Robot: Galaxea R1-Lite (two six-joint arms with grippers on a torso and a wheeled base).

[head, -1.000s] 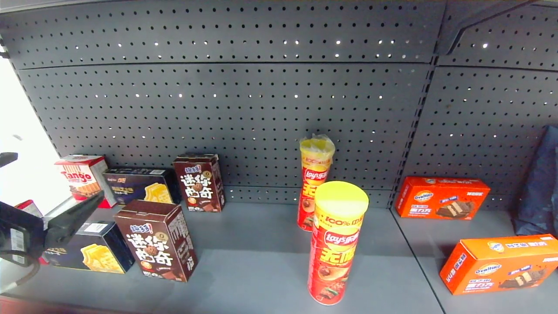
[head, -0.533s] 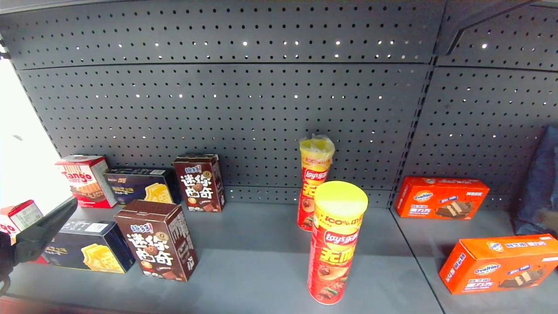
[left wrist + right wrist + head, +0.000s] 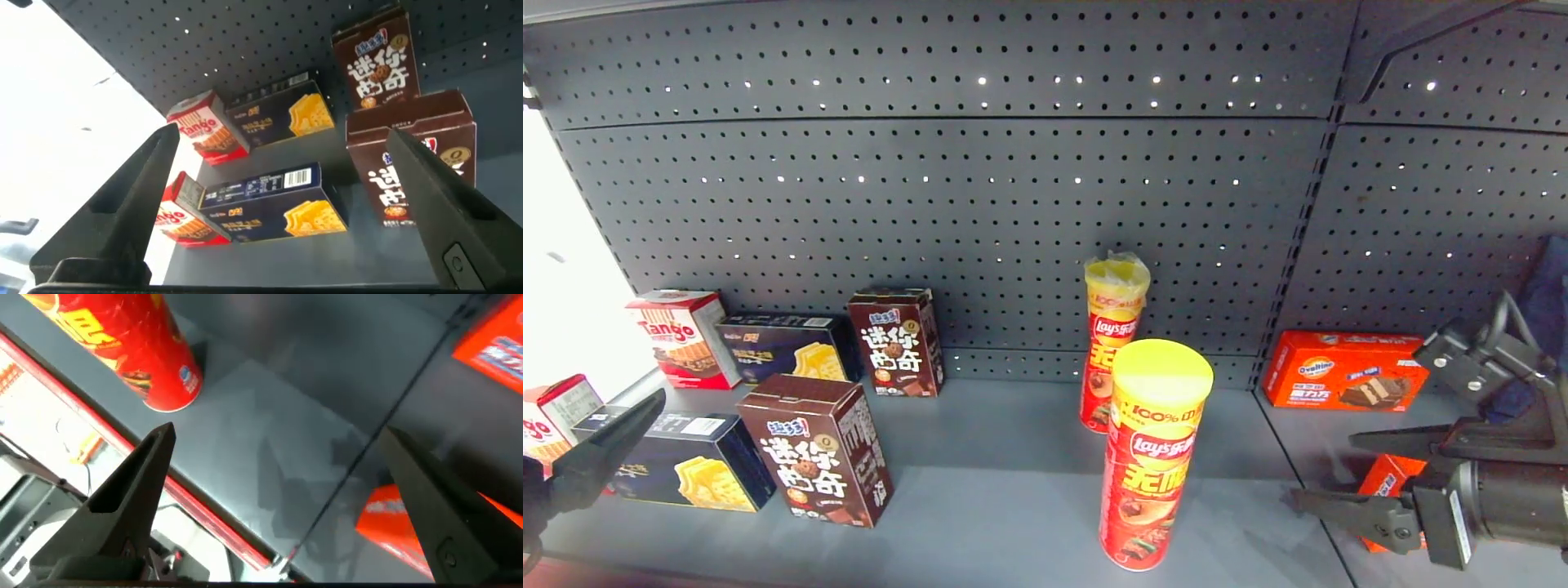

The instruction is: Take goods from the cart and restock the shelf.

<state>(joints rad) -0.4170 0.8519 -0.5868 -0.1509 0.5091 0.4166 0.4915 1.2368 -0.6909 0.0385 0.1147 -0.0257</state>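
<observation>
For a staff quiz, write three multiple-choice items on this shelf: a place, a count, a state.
1. The nearer red chip can with yellow lid stands: A) before the second such can B) on an orange box C) in a basket
2. Dark brown cardboard boxes on the grey metal shelf: A) one B) two C) four
3. The right gripper is: A) open, empty B) shut on a can C) shut on a box
1 A: the cans line up front to back. 2 B: one in front, one at the back. 3 A: fingers spread, nothing between.
</observation>
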